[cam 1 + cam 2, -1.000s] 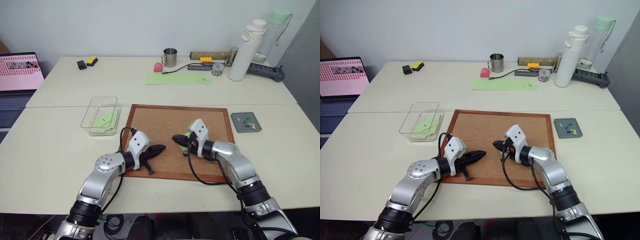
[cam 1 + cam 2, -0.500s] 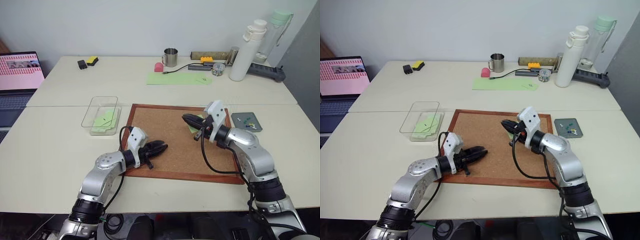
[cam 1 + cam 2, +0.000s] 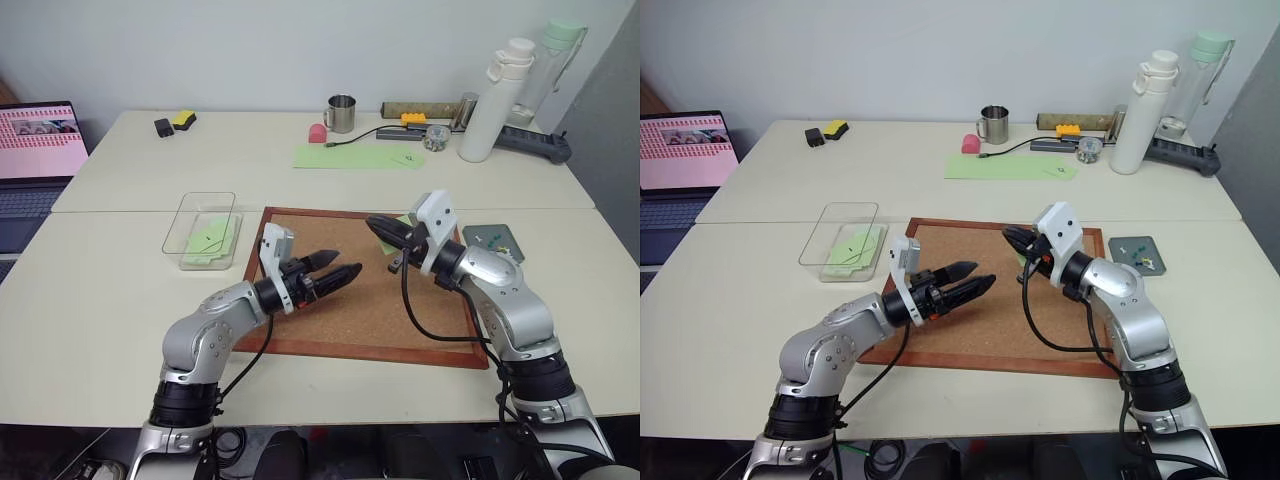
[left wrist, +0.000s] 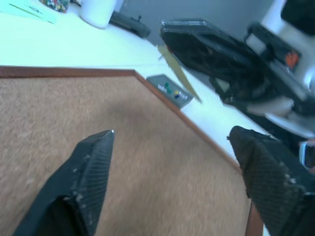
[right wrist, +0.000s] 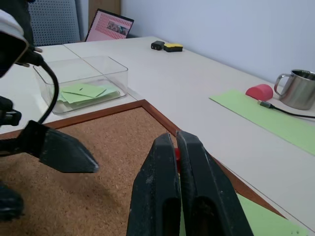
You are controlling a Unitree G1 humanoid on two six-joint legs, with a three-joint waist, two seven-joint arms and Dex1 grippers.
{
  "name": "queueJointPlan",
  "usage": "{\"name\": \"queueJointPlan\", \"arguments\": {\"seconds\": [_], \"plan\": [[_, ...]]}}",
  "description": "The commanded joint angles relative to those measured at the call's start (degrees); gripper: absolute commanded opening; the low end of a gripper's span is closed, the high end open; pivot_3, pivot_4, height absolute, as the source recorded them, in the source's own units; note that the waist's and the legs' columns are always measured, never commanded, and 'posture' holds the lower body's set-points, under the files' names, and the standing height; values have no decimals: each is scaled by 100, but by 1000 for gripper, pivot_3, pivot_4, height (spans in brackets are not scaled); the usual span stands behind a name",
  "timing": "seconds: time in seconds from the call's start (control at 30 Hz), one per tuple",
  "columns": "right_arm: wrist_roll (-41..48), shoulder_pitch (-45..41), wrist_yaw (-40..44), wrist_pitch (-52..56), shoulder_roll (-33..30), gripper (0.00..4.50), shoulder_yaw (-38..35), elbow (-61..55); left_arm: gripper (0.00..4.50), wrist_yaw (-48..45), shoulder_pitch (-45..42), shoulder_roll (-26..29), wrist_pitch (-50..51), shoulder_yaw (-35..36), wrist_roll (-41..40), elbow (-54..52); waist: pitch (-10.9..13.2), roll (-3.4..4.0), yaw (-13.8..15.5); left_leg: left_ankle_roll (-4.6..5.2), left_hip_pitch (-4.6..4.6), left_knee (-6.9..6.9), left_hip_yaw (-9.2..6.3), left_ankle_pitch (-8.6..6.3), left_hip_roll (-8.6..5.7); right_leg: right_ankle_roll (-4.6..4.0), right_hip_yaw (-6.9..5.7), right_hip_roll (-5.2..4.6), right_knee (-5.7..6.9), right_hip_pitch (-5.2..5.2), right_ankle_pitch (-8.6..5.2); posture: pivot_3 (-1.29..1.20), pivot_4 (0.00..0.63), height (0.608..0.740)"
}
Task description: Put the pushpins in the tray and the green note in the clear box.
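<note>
Left claw (image 3: 343, 267) gaping wide and empty above the corkboard (image 3: 330, 300), right claw (image 3: 375, 226) pinched on a red pushpin (image 5: 176, 153) and a green note (image 3: 398, 238) above the board's far right, tray (image 3: 492, 243) just right of it, clear box (image 3: 203, 229) of green notes on the counter (image 3: 100, 300) left

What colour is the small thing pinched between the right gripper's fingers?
Red: a sliver of it shows between the shut fingers of the right gripper, best seen in the right wrist view.

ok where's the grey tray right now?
In the left eye view the grey tray sits on the table on the robot's right, just off the corkboard's far right corner, partly hidden behind the right arm, with pushpins in it.
</note>
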Motion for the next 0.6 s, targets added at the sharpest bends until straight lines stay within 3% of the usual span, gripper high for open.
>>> {"name": "queueJointPlan", "arguments": {"seconds": [0.03, 0.3, 0.6], "plan": [[-55, -94, -58, -191, 41, 0, 56, -360, 4034, 369, -288, -287, 357, 383, -585, 44, 0, 0, 0, 0, 0, 0, 0, 0, 0, 0, 0, 0, 0, 0, 0, 0, 150, 740], [-67, -130, -147, -217, 76, 0, 31, -365, 4034, -115, -246, 503, 181, 231, -122, 357, 2, 2, -13, -2, 2, -3, -2, 1, 0, 0, 1, 4, 0, -3, 0, 0, 150, 740], [-140, -357, -229, -430, 186, 0, 55, -242, 4034, -102, -500, 337, 654, 338, -770, 53, 6, -3, 6, -3, -7, 1, -4, 1, -1, -1, -6, -3, -4, -3, 0, 0, 150, 740]]}}
